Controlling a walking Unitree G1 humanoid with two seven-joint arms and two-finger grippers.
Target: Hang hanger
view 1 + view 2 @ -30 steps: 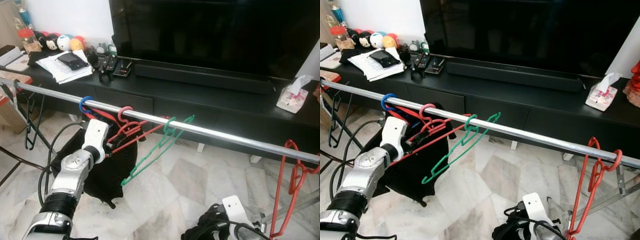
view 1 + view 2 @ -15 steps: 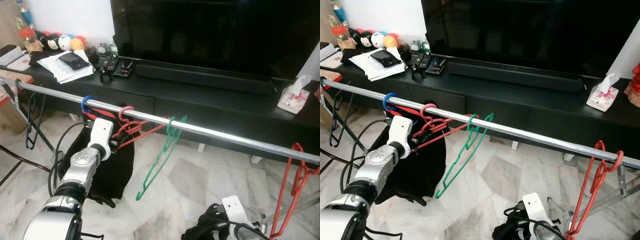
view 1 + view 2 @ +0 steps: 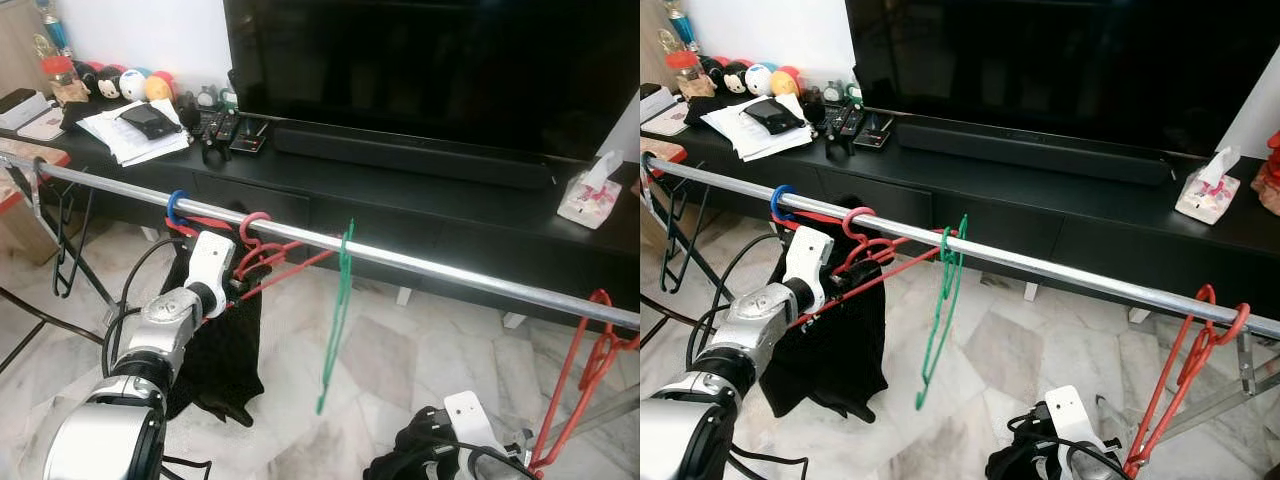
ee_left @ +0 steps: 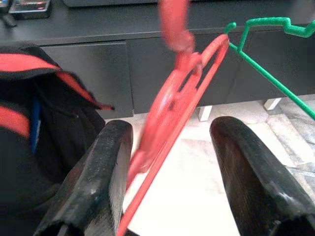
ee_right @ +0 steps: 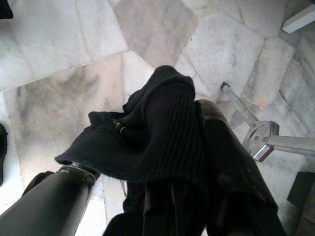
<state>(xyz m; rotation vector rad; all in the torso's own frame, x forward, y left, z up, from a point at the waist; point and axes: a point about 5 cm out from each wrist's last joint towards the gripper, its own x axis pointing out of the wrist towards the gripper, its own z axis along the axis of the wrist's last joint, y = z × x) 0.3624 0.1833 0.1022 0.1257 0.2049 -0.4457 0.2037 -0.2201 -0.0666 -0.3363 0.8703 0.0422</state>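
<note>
A silver rail [image 3: 450, 272] crosses in front of me. A green hanger [image 3: 335, 320] hangs from it, straight down. Left of it a red hanger [image 3: 268, 262] is hooked on the rail and tilted. My left gripper [image 3: 235, 290] is at that hanger's lower bar. In the left wrist view the gripper [image 4: 170, 187] is open, with the red hanger [image 4: 172, 103] between its fingers and the green hanger [image 4: 266, 49] beyond. Low at the right, my right gripper [image 3: 440, 455] is shut on a black knitted cloth [image 5: 162, 123].
A blue hook [image 3: 176, 207] carries a black garment [image 3: 215, 350] behind my left arm. More red hangers [image 3: 585, 370] hang at the rail's right end, black ones [image 3: 60, 240] at the left. Behind stand a black console [image 3: 400, 205] with a TV [image 3: 430, 70] and tissue box [image 3: 588, 195].
The green hanger has swung from a leftward slant down to vertical. My left gripper has shifted slightly right along the red hanger. The camera moved a little.
</note>
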